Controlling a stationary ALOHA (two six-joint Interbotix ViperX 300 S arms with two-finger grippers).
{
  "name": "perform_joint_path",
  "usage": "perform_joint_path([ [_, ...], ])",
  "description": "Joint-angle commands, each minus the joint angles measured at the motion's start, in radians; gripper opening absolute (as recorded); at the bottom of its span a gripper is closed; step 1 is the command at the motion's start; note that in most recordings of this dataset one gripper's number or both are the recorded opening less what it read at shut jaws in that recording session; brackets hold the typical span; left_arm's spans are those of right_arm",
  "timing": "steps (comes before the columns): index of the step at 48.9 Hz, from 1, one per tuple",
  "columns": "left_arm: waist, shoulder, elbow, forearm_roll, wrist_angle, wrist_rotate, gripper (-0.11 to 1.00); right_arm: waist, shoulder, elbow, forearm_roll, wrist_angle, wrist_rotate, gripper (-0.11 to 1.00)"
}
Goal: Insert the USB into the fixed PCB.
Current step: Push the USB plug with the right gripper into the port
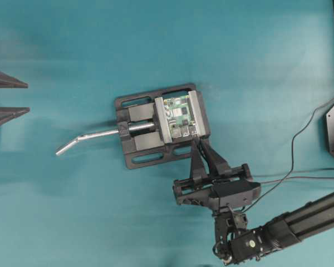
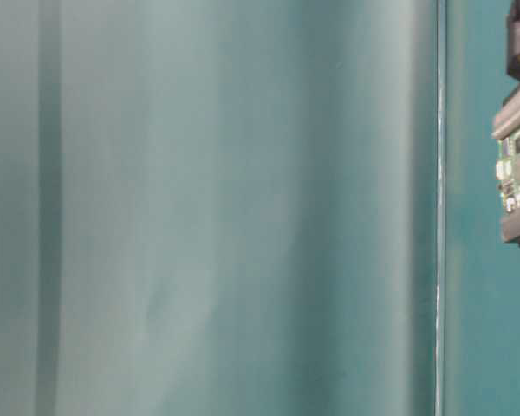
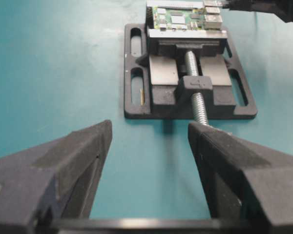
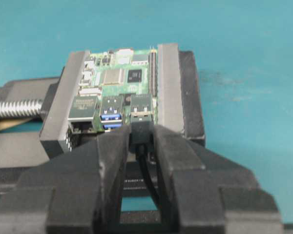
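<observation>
The right gripper (image 4: 140, 141) is clamped on the dark body of the USB (image 4: 140, 127), its silvery tip sitting at the mouth of the right-hand port on the near edge of the fixed PCB (image 4: 122, 83). How deep it has gone, I cannot tell. The board sits pinched between the grey jaws of the vise (image 1: 145, 125) in the middle of the counter (image 1: 72, 211), so it should not slide under a push. The plug looks small, light and rigid, while its thin black cable (image 4: 149, 178) trailing back between the fingers is limp. Holding the body by its flat sides, close behind the tip, seems right; a crooked push could strain the port. The left gripper (image 3: 149, 146) rests far left, spread wide and holding nothing.
</observation>
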Motion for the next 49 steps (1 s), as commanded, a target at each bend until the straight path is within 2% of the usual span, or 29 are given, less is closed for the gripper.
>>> perform_joint_path([
  [1,0.0,0.009,-0.021,0.002,-0.005,-0.006,0.68,-0.029,-0.046,0.002,-0.009,-0.006,-0.002,0.19],
  [49,0.0,0.009,-0.021,0.002,-0.005,-0.006,0.68,-0.066,0.008,-0.034,-0.049,0.005,-0.021,0.19],
])
